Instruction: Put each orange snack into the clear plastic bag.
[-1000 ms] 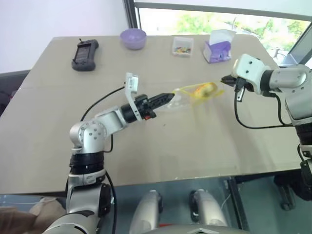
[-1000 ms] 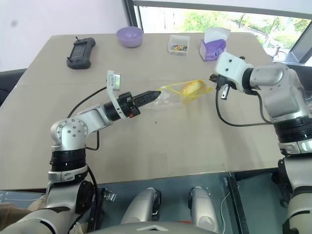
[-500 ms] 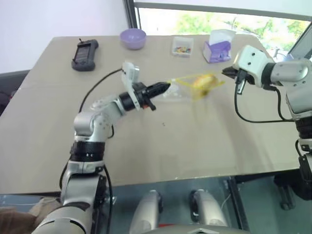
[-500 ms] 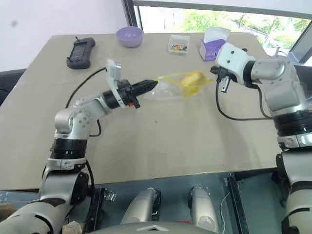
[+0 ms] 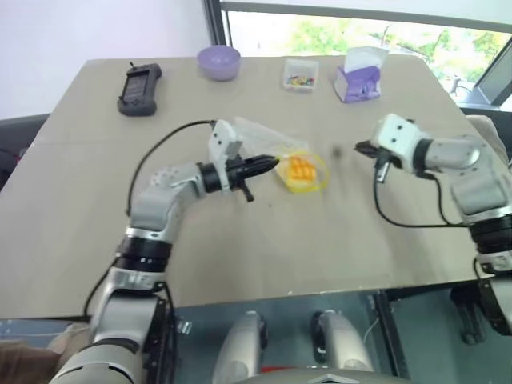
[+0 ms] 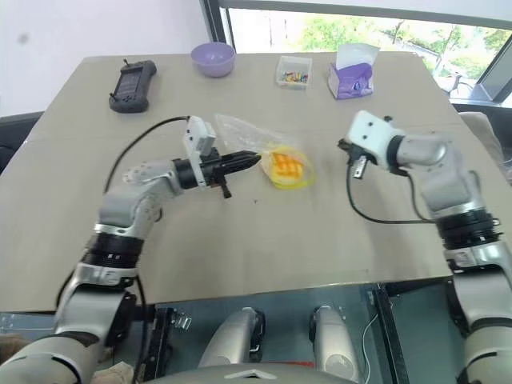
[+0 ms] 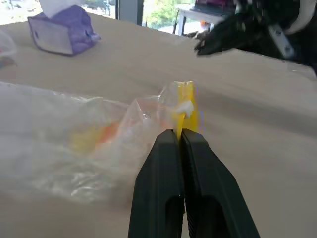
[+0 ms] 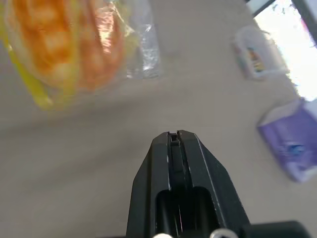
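Note:
The clear plastic bag [image 5: 258, 138] lies crumpled on the tan table [image 5: 320, 240], and the orange snack [image 5: 298, 169] with its criss-cross top sits inside it. My left gripper [image 5: 274, 163] is shut on the bag's yellow seal strip [image 7: 186, 101], pinching it between the fingertips [image 7: 171, 141]. My right gripper [image 5: 360, 148] is shut with nothing in it. It hovers to the right of the bag with a gap of bare table between them. In the right wrist view the bagged snack [image 8: 59, 44] lies ahead of the shut fingers [image 8: 185, 144].
Along the table's far edge stand a black handheld device [image 5: 139, 89], a purple bowl [image 5: 218, 62], a small clear box of colourful bits [image 5: 300, 76] and a purple tissue box [image 5: 358, 80]. Black cables trail from both wrists over the table.
The right gripper has let go of the bag and drawn back toward me and lower. The bag with the snack dropped from being stretched between both grippers onto the table. The left wrist rolled.

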You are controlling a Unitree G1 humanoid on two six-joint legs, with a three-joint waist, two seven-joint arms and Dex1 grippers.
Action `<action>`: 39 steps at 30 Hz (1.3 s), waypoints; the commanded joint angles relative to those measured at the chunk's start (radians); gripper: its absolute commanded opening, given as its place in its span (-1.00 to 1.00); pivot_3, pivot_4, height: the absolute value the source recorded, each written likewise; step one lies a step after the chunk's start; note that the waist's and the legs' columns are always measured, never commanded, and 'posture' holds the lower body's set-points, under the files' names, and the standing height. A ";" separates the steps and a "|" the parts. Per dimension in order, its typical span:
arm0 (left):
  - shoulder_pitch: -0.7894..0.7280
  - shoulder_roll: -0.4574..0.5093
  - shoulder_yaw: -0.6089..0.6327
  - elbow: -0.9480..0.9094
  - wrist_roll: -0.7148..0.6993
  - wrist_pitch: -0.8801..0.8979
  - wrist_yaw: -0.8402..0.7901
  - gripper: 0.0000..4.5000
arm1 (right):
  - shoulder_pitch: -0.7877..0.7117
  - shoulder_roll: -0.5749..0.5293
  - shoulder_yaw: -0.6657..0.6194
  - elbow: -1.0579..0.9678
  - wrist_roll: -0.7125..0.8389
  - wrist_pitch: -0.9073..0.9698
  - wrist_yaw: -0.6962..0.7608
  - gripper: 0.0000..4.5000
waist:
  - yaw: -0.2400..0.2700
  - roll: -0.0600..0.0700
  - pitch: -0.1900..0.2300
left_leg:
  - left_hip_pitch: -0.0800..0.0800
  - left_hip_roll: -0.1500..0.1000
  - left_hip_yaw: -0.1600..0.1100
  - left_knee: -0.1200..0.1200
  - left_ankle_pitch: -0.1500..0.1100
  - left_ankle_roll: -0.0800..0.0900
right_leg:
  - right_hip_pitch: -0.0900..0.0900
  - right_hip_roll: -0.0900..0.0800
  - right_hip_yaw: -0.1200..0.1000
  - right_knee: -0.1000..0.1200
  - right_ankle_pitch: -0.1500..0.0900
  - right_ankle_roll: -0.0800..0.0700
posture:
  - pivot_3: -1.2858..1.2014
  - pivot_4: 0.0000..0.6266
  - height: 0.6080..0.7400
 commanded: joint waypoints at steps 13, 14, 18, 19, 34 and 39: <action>0.072 0.004 0.120 -0.090 -0.023 0.118 0.117 -1.00 | 0.331 0.169 0.046 -0.379 -0.121 0.143 -0.276 0.43 | 0.002 0.000 -0.002 | 0.003 0.000 -0.001 0.000 0.000 0.000 | 0.003 0.000 -0.001 0.000 0.000 0.000 | 0.03 -0.52 1.00; 0.070 0.001 0.126 -0.092 -0.027 0.130 0.125 -1.00 | 0.341 0.176 0.060 -0.373 -0.134 0.135 -0.283 0.43 | 0.001 0.000 -0.002 | 0.003 0.000 -0.001 0.000 0.000 0.000 | 0.003 0.000 -0.001 0.000 0.000 0.000 | 0.03 -0.52 1.00; 0.055 -0.010 0.140 -0.102 -0.042 0.163 0.150 -1.00 | 0.349 0.205 0.102 -0.334 -0.192 0.103 -0.337 0.43 | -0.002 0.000 -0.002 | 0.003 0.000 -0.001 0.000 0.000 0.000 | 0.003 0.001 -0.001 0.001 0.000 0.000 | 0.03 -0.52 1.00; 0.052 -0.013 0.141 -0.104 -0.044 0.169 0.153 -1.00 | 0.343 0.209 0.113 -0.315 -0.215 0.093 -0.357 0.43 | -0.003 0.000 -0.002 | 0.004 0.001 -0.001 0.000 0.000 0.000 | 0.003 0.001 -0.001 0.001 0.000 0.000 | 0.03 -0.52 1.00; 0.038 -0.037 0.170 -0.155 -0.112 0.265 0.210 -1.00 | 0.276 0.358 0.178 -0.052 -0.359 0.037 -0.572 0.43 | -0.004 0.000 -0.002 | 0.005 0.000 -0.001 0.000 0.000 -0.001 | 0.004 0.001 0.000 0.001 0.000 0.000 | 0.03 -0.52 1.00; 0.048 -0.041 0.174 -0.172 -0.115 0.278 0.222 -1.00 | 0.271 0.395 0.156 -0.027 -0.326 0.026 -0.589 0.20 | -0.005 -0.001 -0.003 | 0.005 0.000 -0.001 0.000 0.000 -0.001 | 0.004 0.001 0.000 0.001 0.000 0.000 | 0.03 -0.52 1.00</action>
